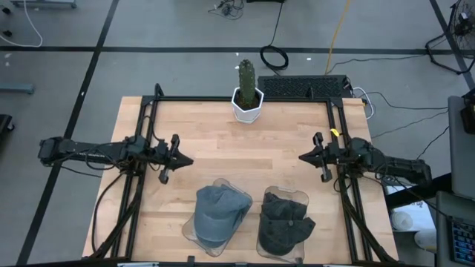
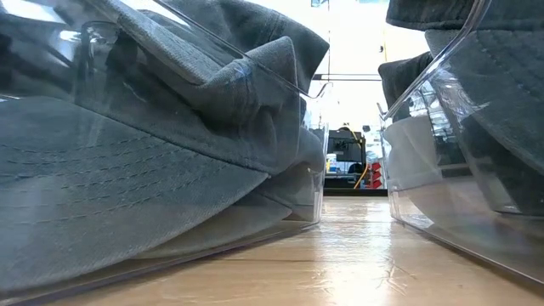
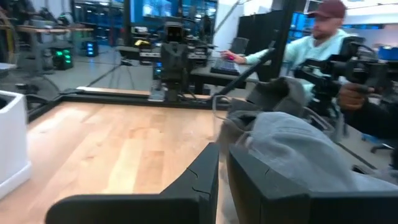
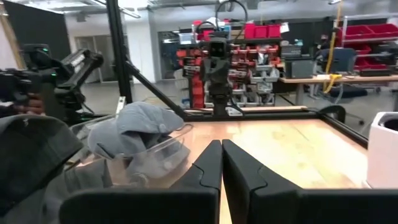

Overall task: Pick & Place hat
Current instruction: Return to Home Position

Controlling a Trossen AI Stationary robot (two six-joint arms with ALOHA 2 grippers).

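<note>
i'm seeing the left gripper (image 1: 184, 159) and right gripper (image 1: 306, 157) parked at the table (image 1: 223, 148) sides, both clenched empty, black caps (image 1: 286, 221) heaping above the rim of the right bin (image 1: 297, 194), so any bump is risking a spill.

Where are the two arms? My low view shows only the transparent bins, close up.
Observer: The left arm sits over the table's left edge and the right arm over its right edge, both away from the bins.
Operator: Are the jaws holding anything?
Observer: No. Each wrist view shows its jaws shut with nothing between them.
Operator: Any caps outside the bins?
Observer: None that the high view shows. The blue-grey caps are in the left bin and the black caps in the right bin.
</note>
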